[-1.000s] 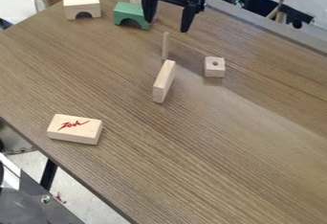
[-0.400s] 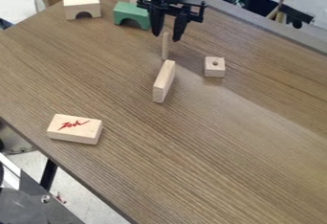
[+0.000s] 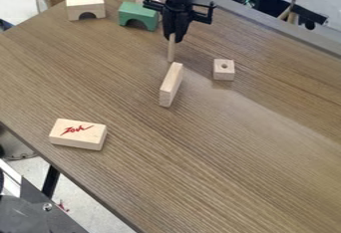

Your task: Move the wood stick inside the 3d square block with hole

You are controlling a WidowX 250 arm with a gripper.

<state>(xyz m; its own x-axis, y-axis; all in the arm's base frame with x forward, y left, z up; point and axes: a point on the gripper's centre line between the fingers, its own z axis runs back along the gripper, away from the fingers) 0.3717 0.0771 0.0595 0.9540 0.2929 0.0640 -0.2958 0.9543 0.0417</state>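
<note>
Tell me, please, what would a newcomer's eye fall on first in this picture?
Probably the black gripper at the top centre, its jaws closed on the top of the upright stick. Next may come the red writing on the flat block at the lower left, and the green arch at the upper left, whose colour stands out among the pale wood pieces.

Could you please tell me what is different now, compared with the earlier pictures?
The gripper came down to the upright wood stick, and its open fingers closed on the stick's upper end. The stick still stands in place; the block with the hole and the other blocks stayed too.
</note>
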